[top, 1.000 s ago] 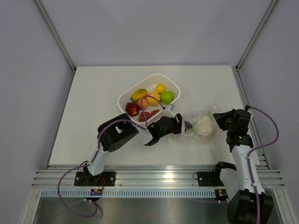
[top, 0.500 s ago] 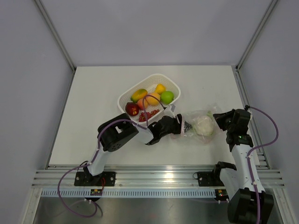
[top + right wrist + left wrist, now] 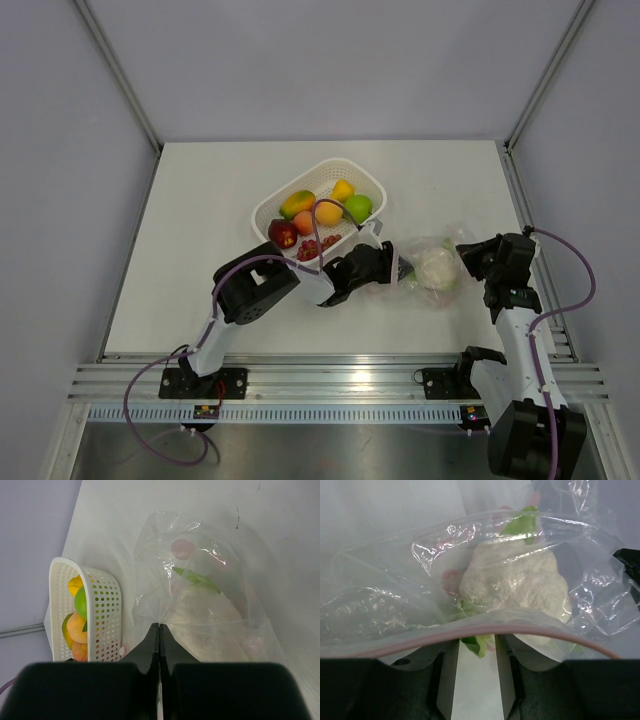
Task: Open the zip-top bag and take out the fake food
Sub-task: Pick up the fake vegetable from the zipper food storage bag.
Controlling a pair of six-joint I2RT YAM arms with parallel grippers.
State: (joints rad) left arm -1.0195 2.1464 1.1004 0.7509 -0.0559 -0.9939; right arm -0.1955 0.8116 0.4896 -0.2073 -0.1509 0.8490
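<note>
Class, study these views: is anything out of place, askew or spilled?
Nothing spilled. One pale leafy piece lies inside the crumpled bag, right of the basket that holds the other food. The basket sits skewed to the table edges.

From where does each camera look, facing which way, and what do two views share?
Top external: above, behind the bases, looking down at the table; left arm, right arm show.
Left wrist: on left arm, facing the zip-top bag; left pincer shows.
Right wrist: on right arm, facing bag and basket; shut right pincer shows.
Shared: both wrist views show the pale leafy piece inside.
</note>
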